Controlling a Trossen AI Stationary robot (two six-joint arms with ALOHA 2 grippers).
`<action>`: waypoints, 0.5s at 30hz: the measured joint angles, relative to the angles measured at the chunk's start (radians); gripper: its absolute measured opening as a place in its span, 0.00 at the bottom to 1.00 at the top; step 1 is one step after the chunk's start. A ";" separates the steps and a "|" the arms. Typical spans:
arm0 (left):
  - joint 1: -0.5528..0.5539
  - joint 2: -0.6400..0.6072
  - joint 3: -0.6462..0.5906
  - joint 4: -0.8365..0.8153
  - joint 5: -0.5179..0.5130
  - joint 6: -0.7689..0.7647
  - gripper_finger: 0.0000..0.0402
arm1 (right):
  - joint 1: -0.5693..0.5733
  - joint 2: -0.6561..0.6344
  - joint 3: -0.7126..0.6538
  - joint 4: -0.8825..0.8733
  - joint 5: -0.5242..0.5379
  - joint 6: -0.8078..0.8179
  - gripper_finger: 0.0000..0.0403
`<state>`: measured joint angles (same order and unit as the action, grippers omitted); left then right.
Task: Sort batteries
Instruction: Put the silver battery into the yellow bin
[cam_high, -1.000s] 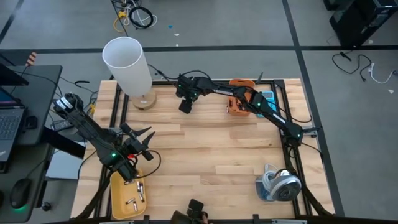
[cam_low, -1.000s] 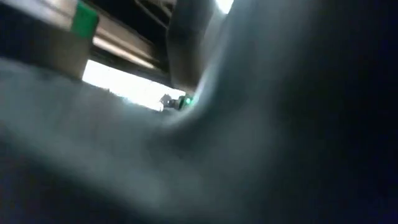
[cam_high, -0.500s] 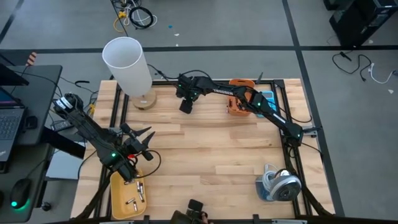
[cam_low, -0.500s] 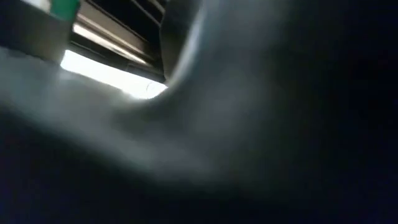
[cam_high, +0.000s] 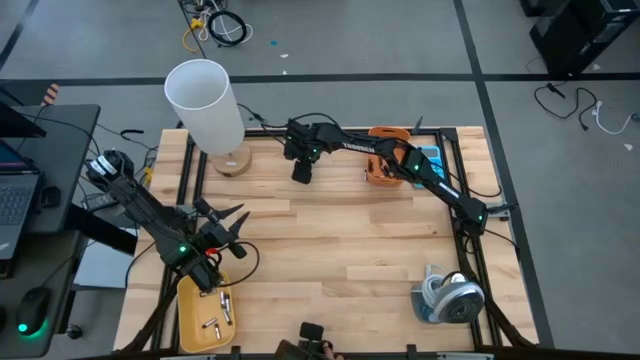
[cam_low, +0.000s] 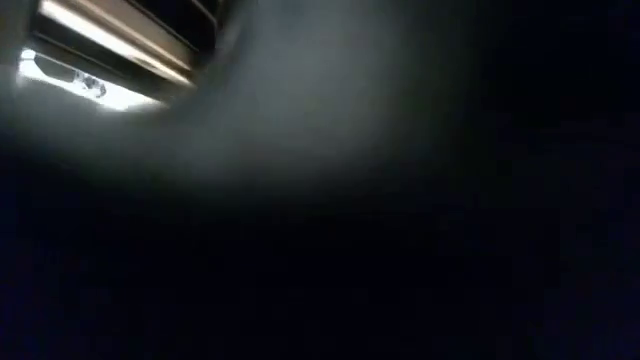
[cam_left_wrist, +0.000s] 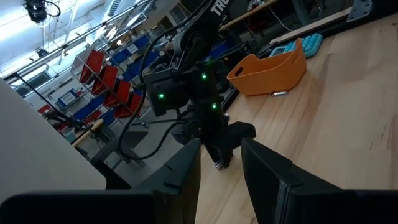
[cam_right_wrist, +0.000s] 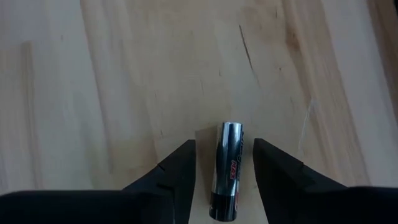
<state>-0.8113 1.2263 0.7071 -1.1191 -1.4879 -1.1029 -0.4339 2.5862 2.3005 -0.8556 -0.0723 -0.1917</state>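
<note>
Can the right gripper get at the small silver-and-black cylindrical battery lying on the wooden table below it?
Probably yes. The right gripper hangs just over the small silver-and-black cylindrical battery, with one dark finger on either side and a little gap to each. Only bare wooden table surrounds it, so nothing blocks the way.

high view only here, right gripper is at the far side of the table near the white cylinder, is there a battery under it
Observer: Yes. The right wrist view shows one battery lying on the wood between the right gripper fingers.
Operator: are they gripping it yet
Observer: No. A gap shows on each side of the cell, so the fingers straddle it without touching.
Operator: any other loose cell near the orange bin
Observer: The left wrist view shows one small cell on the table right beside the orange bin.
Operator: does the low view help
Observer: No, it is almost entirely dark and blurred.
</note>
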 joint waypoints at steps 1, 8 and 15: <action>0.000 0.000 0.000 0.000 0.000 0.000 0.30 | 0.000 0.000 0.000 0.002 0.000 0.001 0.36; 0.000 0.000 0.000 0.001 -0.005 0.021 0.30 | 0.000 0.000 0.000 0.013 0.015 0.005 0.31; 0.000 0.000 0.000 0.007 -0.005 0.021 0.30 | -0.002 0.000 0.000 0.026 0.031 0.000 0.16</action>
<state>-0.8112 1.2263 0.7071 -1.1123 -1.4933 -1.0817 -0.4355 2.5862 2.3005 -0.8299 -0.0418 -0.1913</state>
